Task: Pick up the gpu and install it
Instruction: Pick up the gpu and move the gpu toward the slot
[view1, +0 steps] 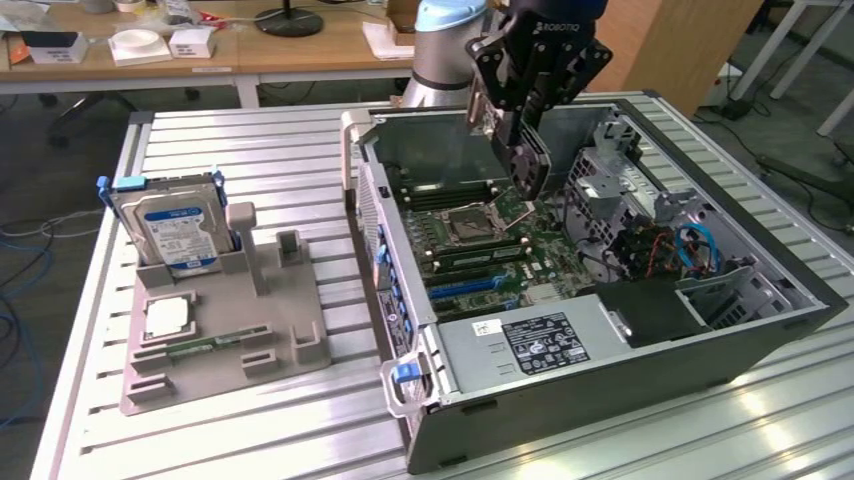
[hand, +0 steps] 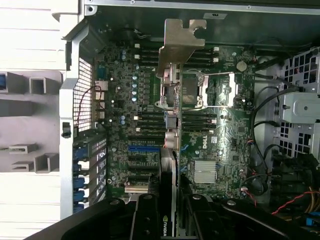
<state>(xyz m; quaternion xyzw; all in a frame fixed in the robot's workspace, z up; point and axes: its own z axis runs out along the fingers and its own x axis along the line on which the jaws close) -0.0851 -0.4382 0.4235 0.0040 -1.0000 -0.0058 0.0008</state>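
Slatted metal table (view1: 240, 150), open computer case (view1: 747, 330), gripper (view1: 511, 128) pinching gpu (view1: 527, 175) upright above motherboard (view1: 494, 250)

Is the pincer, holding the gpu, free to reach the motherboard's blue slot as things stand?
Likely yes: the case lies open, and nothing stands between the gpu in the pincer and the blue slot.

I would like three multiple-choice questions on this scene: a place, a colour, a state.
1. Where is the gpu?
A. in the grey holder
B. above the open computer case
C. on the table

2. What colour is the label on the hard drive?
A. blue
B. red
C. yellow

3. How is the end effector?
A. open and empty
B. shut on the gpu
C. shut on the hard drive

Answers: B, it hangs over the motherboard; A, the label is blue; B, it grips the card.
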